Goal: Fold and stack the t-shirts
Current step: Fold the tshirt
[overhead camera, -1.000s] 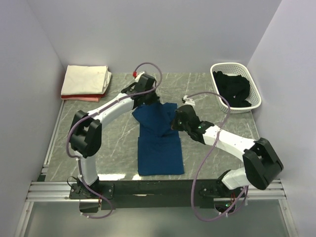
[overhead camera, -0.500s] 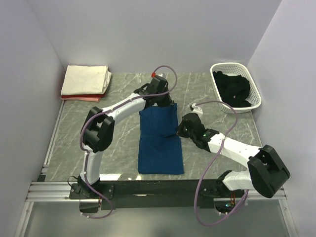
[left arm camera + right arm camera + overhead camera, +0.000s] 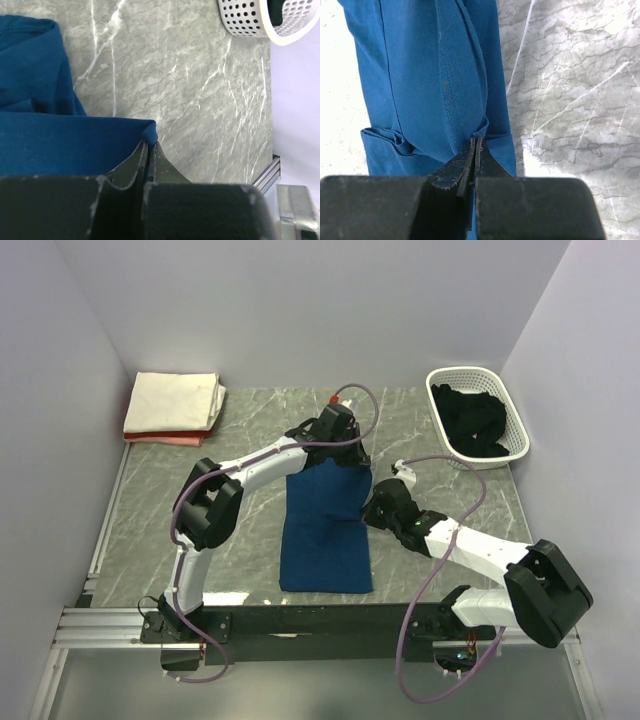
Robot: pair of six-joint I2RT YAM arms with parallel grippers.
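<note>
Navy t-shirt [image 3: 325, 535] lies mid-table as a long narrow strip running from 12 to 6 o'clock. Its far end looks raised off the table [image 3: 230, 530] between your two arms.

Your left gripper [image 3: 149, 146] is pinched fully shut on a corner of the cloth at the strip's 12 o'clock end. Your right gripper [image 3: 475, 142] is clamped just as tight on a doubled edge on the strip's 3 o'clock side (a stitched seam bunches right above its tips in the right wrist view).

Here is what could go wrong. Each pinch has only a sliver of fabric, so if you pull the arms apart or swing fast, a corner can slide out and the fold will drop crooked. The right gripper's bite sits on bunched layers, and I can't tell whether it has them all. A loose layer would sag and leave a lump inside the fold. Nothing pins the near half at 6 o'clock, so a hard tug toward 12 o'clock may drag the whole strip instead of folding it.

The white basket [image 3: 520, 435] at 2 o'clock holds a black t-shirt [image 3: 470, 420], heaped and unfolded. At 10 o'clock, in no container, a cream-white folded shirt [image 3: 175, 402] rests on a pink-red one [image 3: 160, 439].
</note>
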